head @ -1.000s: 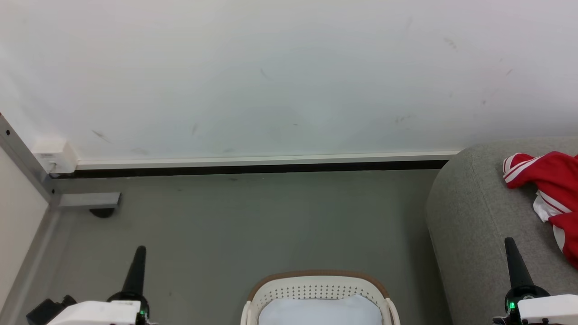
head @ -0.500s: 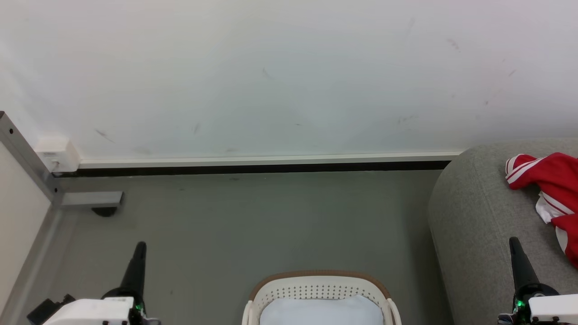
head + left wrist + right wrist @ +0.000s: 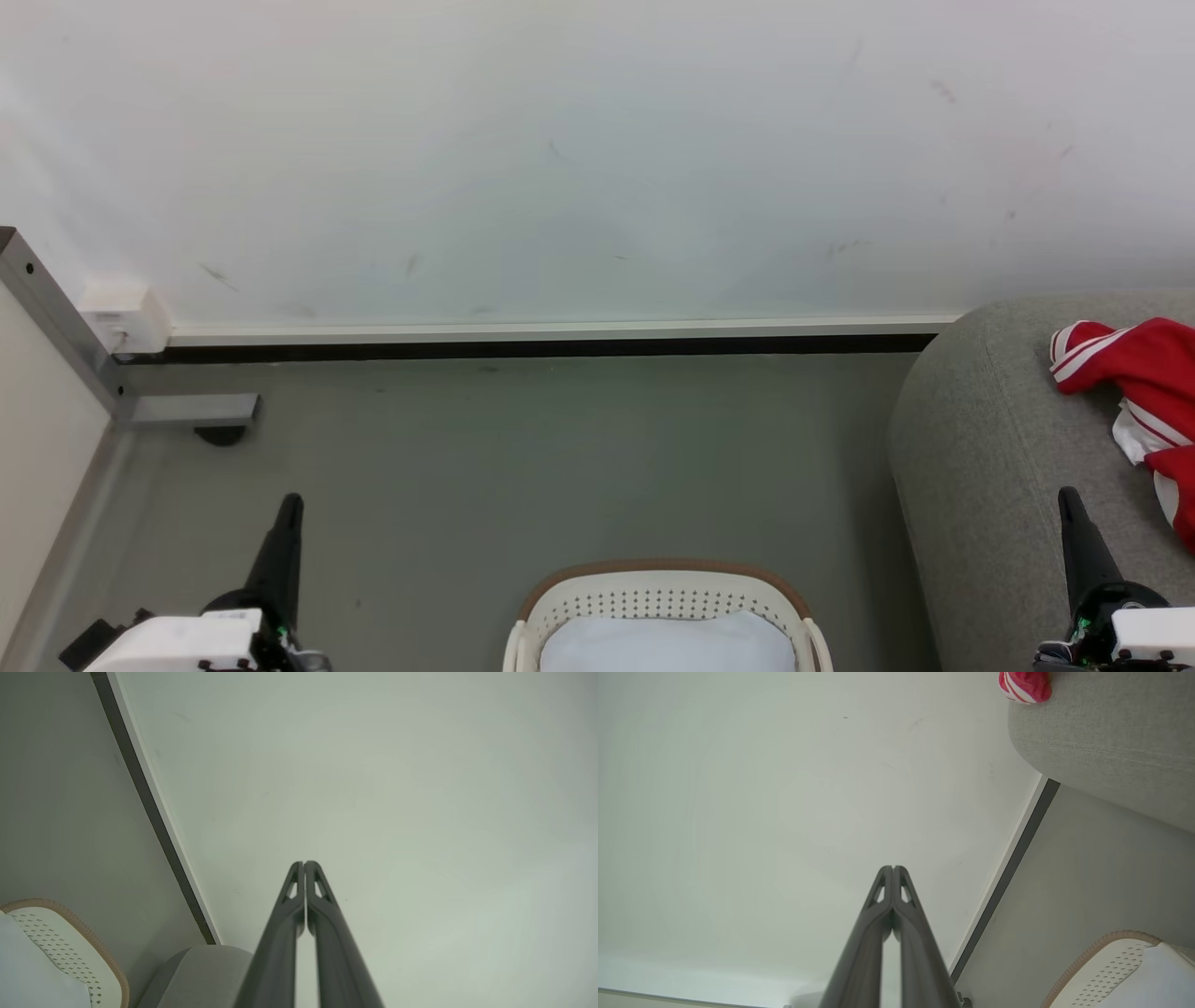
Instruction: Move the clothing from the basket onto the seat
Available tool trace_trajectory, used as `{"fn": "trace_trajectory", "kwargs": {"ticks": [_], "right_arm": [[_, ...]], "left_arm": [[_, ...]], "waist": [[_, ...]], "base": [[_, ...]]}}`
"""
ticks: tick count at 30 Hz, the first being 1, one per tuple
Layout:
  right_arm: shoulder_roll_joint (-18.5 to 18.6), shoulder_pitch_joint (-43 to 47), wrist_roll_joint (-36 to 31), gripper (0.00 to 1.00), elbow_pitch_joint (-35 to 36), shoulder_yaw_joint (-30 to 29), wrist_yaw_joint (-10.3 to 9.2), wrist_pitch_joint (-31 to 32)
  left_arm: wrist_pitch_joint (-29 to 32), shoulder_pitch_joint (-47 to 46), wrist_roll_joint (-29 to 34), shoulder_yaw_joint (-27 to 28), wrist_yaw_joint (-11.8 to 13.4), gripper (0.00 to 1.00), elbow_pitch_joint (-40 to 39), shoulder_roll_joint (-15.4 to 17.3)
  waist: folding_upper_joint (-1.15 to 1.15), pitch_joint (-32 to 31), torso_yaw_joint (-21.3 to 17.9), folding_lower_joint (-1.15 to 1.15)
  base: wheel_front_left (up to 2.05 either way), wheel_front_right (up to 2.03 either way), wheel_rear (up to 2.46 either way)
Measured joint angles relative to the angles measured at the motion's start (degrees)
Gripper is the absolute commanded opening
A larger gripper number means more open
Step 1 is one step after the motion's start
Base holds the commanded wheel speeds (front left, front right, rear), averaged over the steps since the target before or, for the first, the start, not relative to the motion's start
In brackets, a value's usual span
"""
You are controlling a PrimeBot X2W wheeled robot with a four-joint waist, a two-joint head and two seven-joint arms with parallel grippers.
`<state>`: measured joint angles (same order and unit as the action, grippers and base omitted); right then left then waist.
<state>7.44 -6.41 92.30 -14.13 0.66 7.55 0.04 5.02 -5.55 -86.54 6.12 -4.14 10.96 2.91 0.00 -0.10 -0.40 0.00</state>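
Observation:
Red clothing (image 3: 1148,383) with white stripes lies on the grey seat (image 3: 990,467) at the right edge of the head view; a red bunch of clothing (image 3: 1024,686) also tops the seat (image 3: 1106,746) in the right wrist view. The white basket (image 3: 663,597) with its tan rim sits at the bottom centre on the floor, showing only its pale lining. My left gripper (image 3: 291,509) is at the lower left, shut and holding nothing, its fingertips (image 3: 304,864) pressed together. My right gripper (image 3: 1066,499) is at the lower right over the seat's front, shut and holding nothing (image 3: 893,868).
A white wall (image 3: 597,159) with a dark skirting strip (image 3: 532,348) runs across behind the grey floor (image 3: 523,457). A grey metal post and foot (image 3: 187,411) and a small white box (image 3: 121,317) stand at the left corner.
The whole head picture has shifted slightly right, so the camera moved. Both grippers stay shut near the bottom corners.

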Motion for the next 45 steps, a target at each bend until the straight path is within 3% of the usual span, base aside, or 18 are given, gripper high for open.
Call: {"fn": "trace_trajectory", "kwargs": {"ticks": [16, 45], "right_arm": [[0.94, -0.2, 6.55, 0.0, 0.01, 0.18, 0.0, 0.64], [1.92, -0.21, 7.72, 0.0, 0.19, 1.64, 0.0, -0.54]], "left_arm": [[1.49, -0.28, -5.45, 0.46, 0.16, 0.0, -0.53, -0.09], [1.49, -0.29, -5.45, 0.47, 0.18, 0.0, -0.54, -0.1]], "waist": [[0.0, -0.01, 0.39, 0.0], [0.0, 0.0, 0.39, 0.0]], "base": [[0.0, 0.0, 0.0], [0.0, 0.0, 0.0]]}}
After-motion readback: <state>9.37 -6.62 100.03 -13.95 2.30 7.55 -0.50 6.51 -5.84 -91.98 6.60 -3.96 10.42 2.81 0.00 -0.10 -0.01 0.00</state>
